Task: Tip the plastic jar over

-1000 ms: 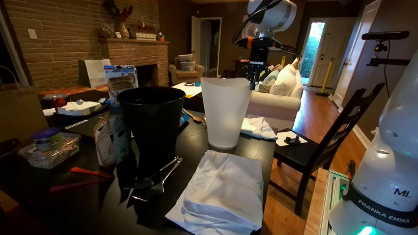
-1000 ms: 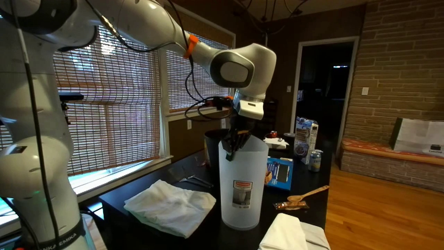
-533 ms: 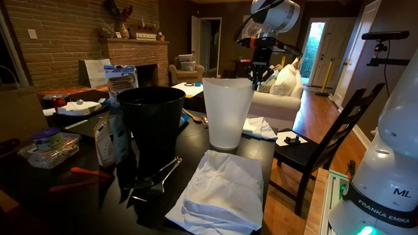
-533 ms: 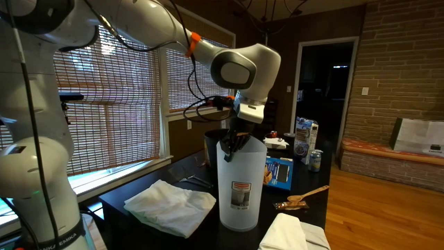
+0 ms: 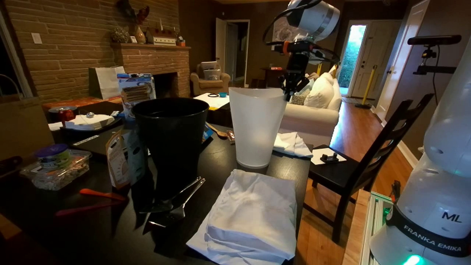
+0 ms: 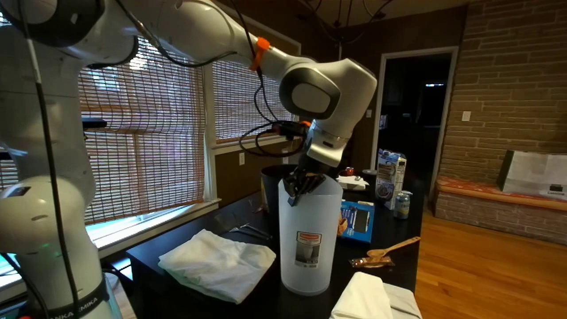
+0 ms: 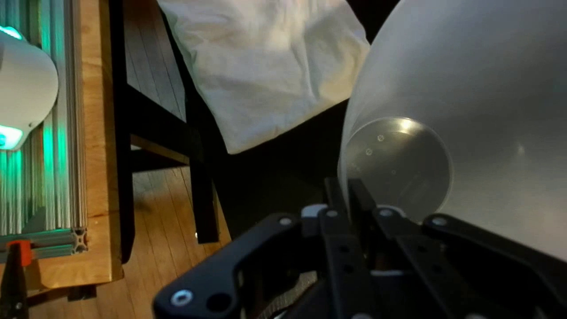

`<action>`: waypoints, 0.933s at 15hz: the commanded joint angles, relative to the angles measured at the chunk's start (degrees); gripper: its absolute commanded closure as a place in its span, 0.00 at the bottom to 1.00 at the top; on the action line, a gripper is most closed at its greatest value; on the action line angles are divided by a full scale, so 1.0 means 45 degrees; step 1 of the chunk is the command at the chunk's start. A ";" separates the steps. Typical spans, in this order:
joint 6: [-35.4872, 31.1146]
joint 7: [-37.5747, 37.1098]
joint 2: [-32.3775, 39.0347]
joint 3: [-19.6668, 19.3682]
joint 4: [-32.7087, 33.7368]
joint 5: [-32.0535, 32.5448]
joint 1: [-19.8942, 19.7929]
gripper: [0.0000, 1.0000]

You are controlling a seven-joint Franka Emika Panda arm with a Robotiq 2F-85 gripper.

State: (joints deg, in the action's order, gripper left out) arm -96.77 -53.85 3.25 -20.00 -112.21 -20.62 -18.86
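Note:
The plastic jar (image 5: 256,129), tall, whitish and translucent, stands upright on the black table. It shows in an exterior view (image 6: 305,217) with a label on its side. In the wrist view I look into the jar (image 7: 483,115) and see its round bottom. My gripper (image 5: 287,96) is at the jar's rim. In an exterior view the gripper (image 6: 296,193) reaches down over the rim. In the wrist view the fingers of the gripper (image 7: 343,182) lie close on either side of the jar's wall, one inside and one outside. The lower fingertips are partly hidden.
A black bucket (image 5: 169,136) stands beside the jar. A white folded cloth (image 5: 254,217) lies at the jar's foot; another white cloth (image 6: 365,301) lies on the jar's other side. A blue box (image 6: 361,221) and a wooden spoon (image 6: 385,251) are close by. Metal utensils (image 5: 180,206) lie near the bucket.
The jar has shifted slightly along with my gripper and still stands upright. My wrist and hand have tilted, and the arm has moved a little forward, while the fingers stay at the rim.

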 commanded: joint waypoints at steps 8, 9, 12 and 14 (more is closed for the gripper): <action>0.3856 -0.1439 0.2738 -0.0412 0.2990 -0.3778 -0.1087 0.98; 0.4123 -0.1634 0.2826 -0.0407 0.3168 -0.3981 -0.1110 0.98; 0.5193 -0.2277 0.3206 -0.0410 0.3755 -0.4474 -0.1201 0.98; 0.5717 -0.2630 0.3409 -0.0446 0.3974 -0.4437 -0.1226 0.98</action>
State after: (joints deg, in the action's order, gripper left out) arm -76.01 -62.59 15.99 -21.93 -98.02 -38.70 -23.26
